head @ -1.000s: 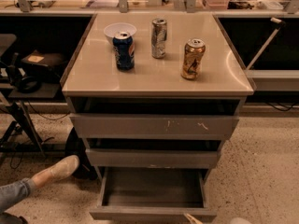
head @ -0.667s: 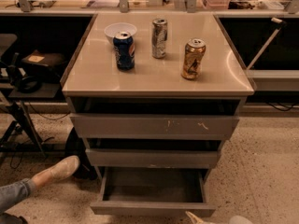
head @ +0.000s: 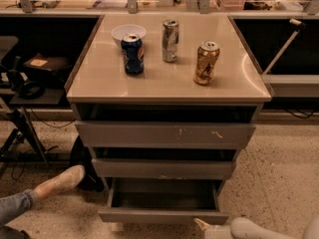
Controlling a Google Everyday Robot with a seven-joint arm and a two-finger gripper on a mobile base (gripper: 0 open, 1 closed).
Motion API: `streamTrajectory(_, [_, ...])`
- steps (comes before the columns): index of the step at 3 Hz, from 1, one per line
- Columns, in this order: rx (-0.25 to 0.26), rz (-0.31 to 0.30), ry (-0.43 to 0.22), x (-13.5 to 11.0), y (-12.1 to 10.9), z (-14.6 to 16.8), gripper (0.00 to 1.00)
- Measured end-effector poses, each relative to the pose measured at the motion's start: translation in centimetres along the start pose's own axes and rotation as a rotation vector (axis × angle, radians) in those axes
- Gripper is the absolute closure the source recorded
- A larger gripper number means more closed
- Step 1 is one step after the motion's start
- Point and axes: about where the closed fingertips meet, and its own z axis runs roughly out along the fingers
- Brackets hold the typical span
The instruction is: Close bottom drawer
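The bottom drawer [head: 162,216] is the lowest grey drawer of the three-drawer cabinet. It stands pulled out, and its empty inside shows. The two drawers above it, the middle one [head: 163,168] and the scratched top one [head: 164,135], also stand slightly out. My gripper [head: 209,228], whitish, enters at the bottom right edge of the view. It sits right at the lower right end of the bottom drawer's front. Most of the arm is out of view.
On the cabinet top [head: 99,83] stand a blue can [head: 132,54], a silver can [head: 170,40], a gold can [head: 206,62] and a white bowl [head: 128,32]. A person's leg and shoe [head: 55,184] lie on the floor at the left. A black stand [head: 25,133] is further left.
The bottom drawer's front has slid back towards the cabinet, so less of it sticks out. My gripper has come further up into view at the drawer's right end.
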Motion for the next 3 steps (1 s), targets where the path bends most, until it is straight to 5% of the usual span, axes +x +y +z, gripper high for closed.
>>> streamTrajectory(3, [-0.025, 0.000, 0.049, -1.8, -5.9, 8.3, 0.00])
